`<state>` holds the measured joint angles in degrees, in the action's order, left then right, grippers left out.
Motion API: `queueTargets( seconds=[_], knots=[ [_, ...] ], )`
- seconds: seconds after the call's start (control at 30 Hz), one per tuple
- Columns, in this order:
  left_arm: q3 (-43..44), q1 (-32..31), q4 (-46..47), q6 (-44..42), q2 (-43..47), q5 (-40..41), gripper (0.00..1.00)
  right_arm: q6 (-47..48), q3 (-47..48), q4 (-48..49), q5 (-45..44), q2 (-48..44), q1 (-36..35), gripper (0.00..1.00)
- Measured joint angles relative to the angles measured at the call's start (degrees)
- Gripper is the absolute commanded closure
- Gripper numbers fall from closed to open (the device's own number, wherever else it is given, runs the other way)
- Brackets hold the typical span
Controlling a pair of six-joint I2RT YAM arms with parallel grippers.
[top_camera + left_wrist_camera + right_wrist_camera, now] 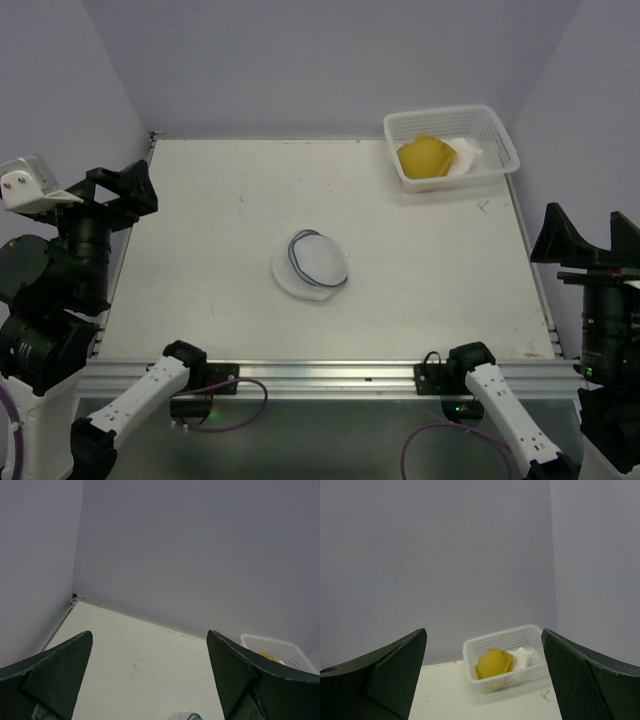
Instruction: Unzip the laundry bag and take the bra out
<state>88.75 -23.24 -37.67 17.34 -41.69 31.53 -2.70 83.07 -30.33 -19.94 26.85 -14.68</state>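
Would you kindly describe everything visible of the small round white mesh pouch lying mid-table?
The small round white mesh laundry bag is a soft, low dome with a dark blue-grey zipper line looping around its rim. The zipper looks closed, and no contents show through. It lies flat near the middle of the white table, only the tabletop touching it. The left wrist view catches just a sliver.

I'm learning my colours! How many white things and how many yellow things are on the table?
White: 3 (laundry bag, basket, white cloth in the basket)
Yellow: 1 (yellow cloth in the basket)
Total: 4
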Motion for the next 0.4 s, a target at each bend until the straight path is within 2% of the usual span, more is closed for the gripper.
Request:
queueTargets(
  seconds=[0.4],
  knots=[
    [-2.25, 0.0, 0.79, 0.24, -0.66, -0.46, 0.0, -0.11, 0.24, 1.64, 1.66, 0.17, 0.0, 0.01]
  ],
)
